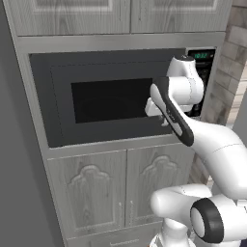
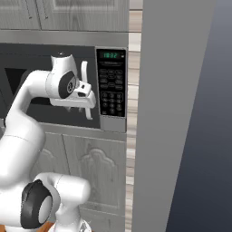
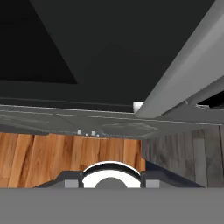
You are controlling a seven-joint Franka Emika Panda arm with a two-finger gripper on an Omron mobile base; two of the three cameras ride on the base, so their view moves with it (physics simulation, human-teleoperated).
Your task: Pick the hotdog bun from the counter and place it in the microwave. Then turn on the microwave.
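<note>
While the microwave (image 1: 111, 99) door sits shut across the middle of the left base view, its dark window facing me, I have the hand (image 2: 86, 103) right at the door's white handle (image 2: 84, 72), left of centre in the right base view. The hand camera looks along the dark door face toward the cabinet fronts (image 3: 65, 120) and the wooden floor (image 3: 65, 155) below, with the handle's pale bar (image 3: 183, 78) crossing the upper right of that frame. The handle's lower end meets the door as a small white stub at centre.

Hand state: I cannot tell. The fingers are not clear in any view, so whether they are gripping the handle or just resting beside it stays open.

Hotdog bun: not on show in these frames. With the door closed it may be inside, but the dark window gives nothing away, so I cannot place it.

Progress, my reading: door is closed and the hand is working at the handle side, next to the keypad (image 2: 111, 88), whose green display (image 2: 110, 55) is lit at upper centre of the right base view. If the bun is inside, the remaining step is pressing the start key on that keypad. If not, the door has yet to open and the whole pick-and-place is left.
</note>
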